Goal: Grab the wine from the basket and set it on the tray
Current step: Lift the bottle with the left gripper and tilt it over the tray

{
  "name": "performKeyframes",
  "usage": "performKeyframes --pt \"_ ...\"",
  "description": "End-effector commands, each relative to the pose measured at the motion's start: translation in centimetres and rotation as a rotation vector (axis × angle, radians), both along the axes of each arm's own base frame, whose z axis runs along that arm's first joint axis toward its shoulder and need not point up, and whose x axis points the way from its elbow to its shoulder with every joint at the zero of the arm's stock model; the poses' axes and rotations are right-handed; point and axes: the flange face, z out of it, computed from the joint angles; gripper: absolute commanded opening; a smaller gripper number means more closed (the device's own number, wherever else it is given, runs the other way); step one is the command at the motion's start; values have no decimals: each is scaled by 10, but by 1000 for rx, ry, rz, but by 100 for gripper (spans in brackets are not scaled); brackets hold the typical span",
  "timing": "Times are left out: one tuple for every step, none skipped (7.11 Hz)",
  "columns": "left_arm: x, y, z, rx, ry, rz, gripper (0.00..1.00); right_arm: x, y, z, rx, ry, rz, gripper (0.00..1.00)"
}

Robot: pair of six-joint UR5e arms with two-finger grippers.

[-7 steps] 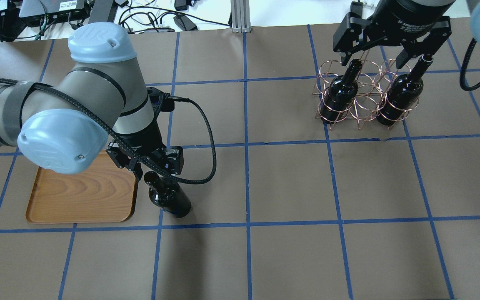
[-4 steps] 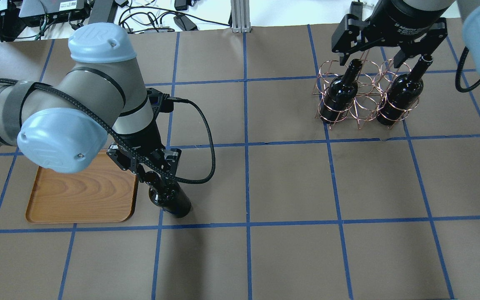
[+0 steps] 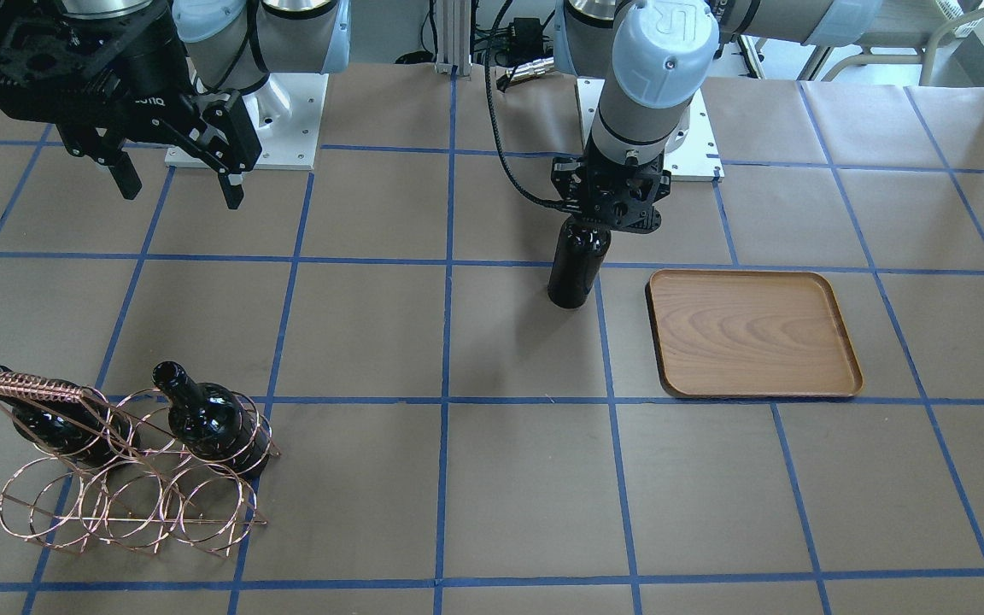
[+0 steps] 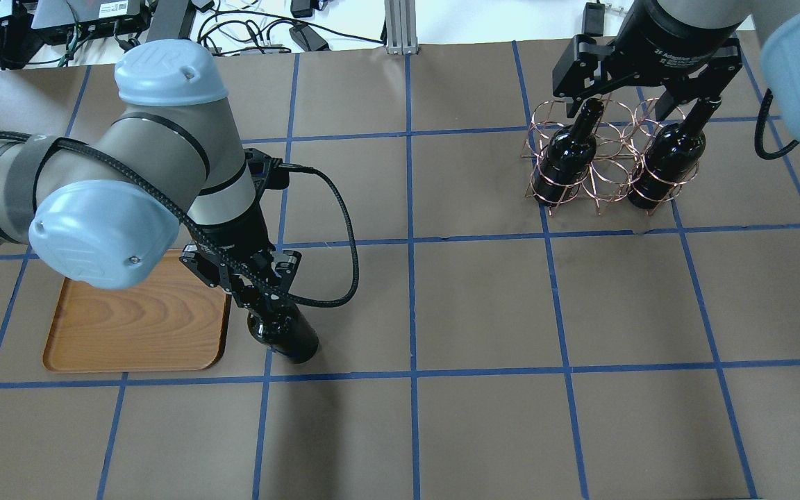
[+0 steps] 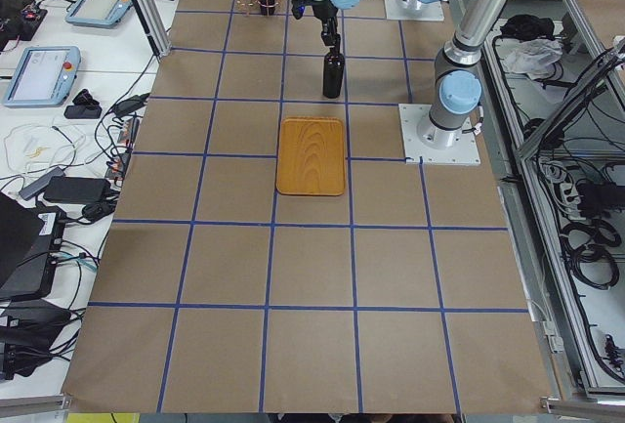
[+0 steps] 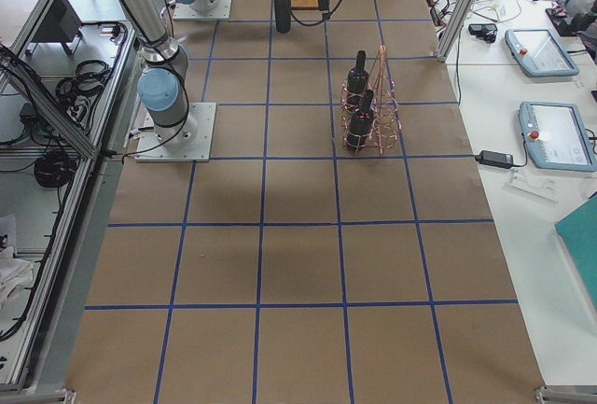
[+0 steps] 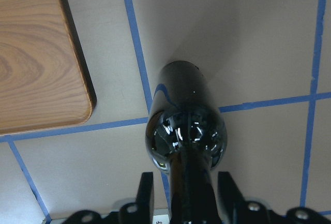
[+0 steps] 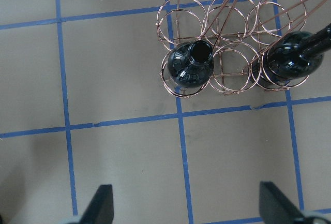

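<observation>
The wine [image 4: 282, 333] stands upright on the brown table [image 4: 483, 312], directly under my left gripper [image 4: 255, 293]. Its neck goes up between my two fingers [image 7: 146, 193]. The fingers are close to the neck on both sides. In the wrist view a thin strip of table shows between one finger and the glass, so I cannot tell if I am really pinching it. The tray [image 4: 129, 326] lies just to the left of this gripper, beside the bottle but not touching it, and its wood is bare.

Far to the right, my right gripper [image 3: 180, 195] hangs above the basket [image 3: 129, 504] with its fingers spread wide and nothing between them. Below it two other bottles [image 3: 219, 427] lean inside the wire loops.
</observation>
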Motion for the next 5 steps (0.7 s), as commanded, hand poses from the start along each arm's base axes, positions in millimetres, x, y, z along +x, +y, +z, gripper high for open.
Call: performKeyframes --pt "0 2 -1 15 -2 1 46 0 0 0 -1 -4 -3 100" --pt "0 2 -1 15 -1 1 40 0 1 1 -1 2 -2 100" --pt "0 1 -3 20 -2 6 19 0 2 2 -5 3 -8 100" --pt "0 1 -3 21 -3 9 0 -1 3 4 -11 15 -14 100" --pt "-1 -3 0 14 -2 11 0 -7 2 4 -12 42 -16 100"
